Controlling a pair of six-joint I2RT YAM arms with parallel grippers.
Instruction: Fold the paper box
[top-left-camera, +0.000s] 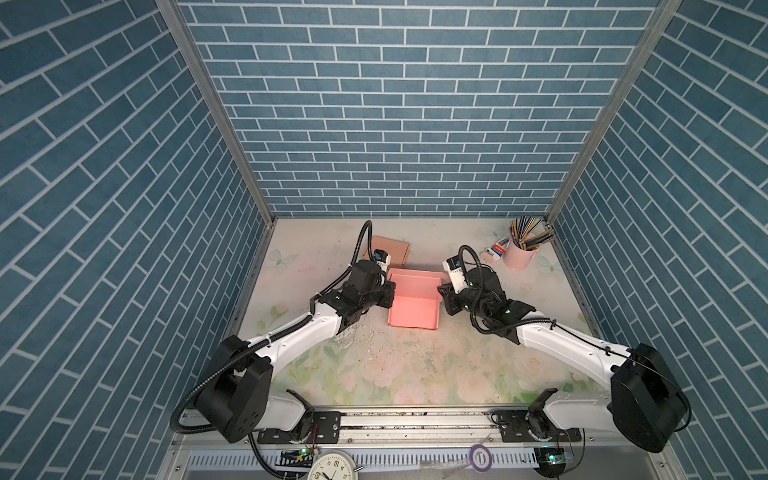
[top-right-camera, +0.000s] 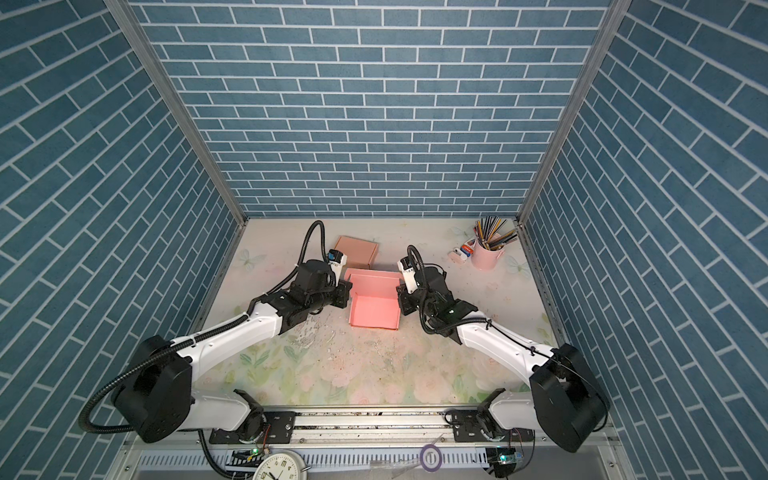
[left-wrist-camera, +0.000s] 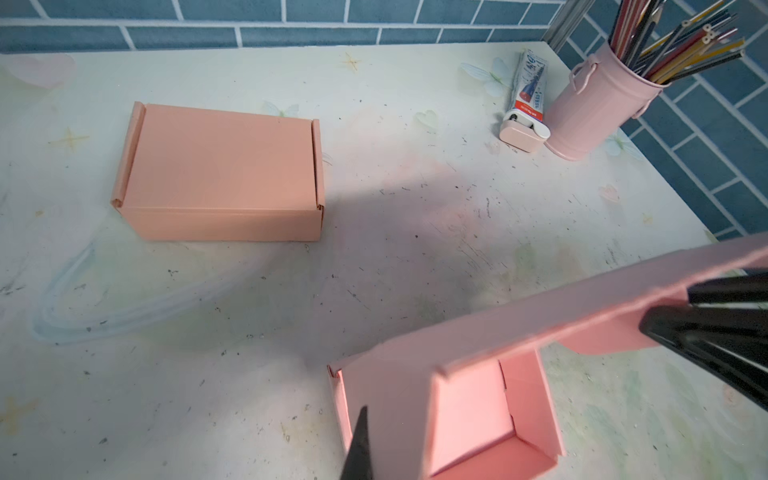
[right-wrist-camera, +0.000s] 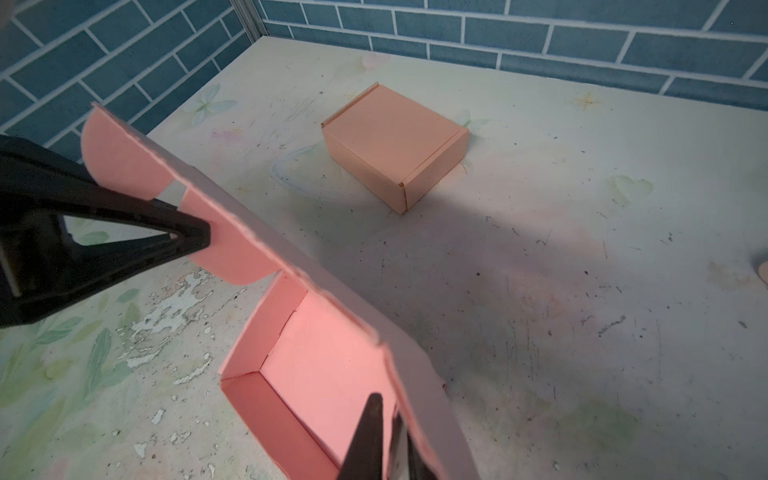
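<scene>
The pink paper box (top-left-camera: 413, 311) (top-right-camera: 374, 313) lies open at mid-table, its lid (top-left-camera: 415, 281) tilted up at the far side. My left gripper (top-left-camera: 390, 293) (top-right-camera: 347, 291) is at the lid's left end. In the left wrist view it (left-wrist-camera: 365, 419) is shut on the lid's side flap, one finger showing and the other hidden behind the paper. My right gripper (top-left-camera: 441, 293) (top-right-camera: 400, 293) is at the lid's right end. In the right wrist view its fingers (right-wrist-camera: 392, 411) stand a slit apart beside the lid's edge (right-wrist-camera: 419, 374), over the box's inside (right-wrist-camera: 316, 365).
A closed peach box (top-left-camera: 390, 251) (left-wrist-camera: 220, 174) (right-wrist-camera: 395, 145) sits behind the left gripper. A pink cup of pencils (top-left-camera: 519, 253) (left-wrist-camera: 594, 112) and a tube (left-wrist-camera: 528, 87) stand at the back right corner. A clock (top-left-camera: 332, 467) and a purple tape ring (top-left-camera: 480, 457) lie by the front rail.
</scene>
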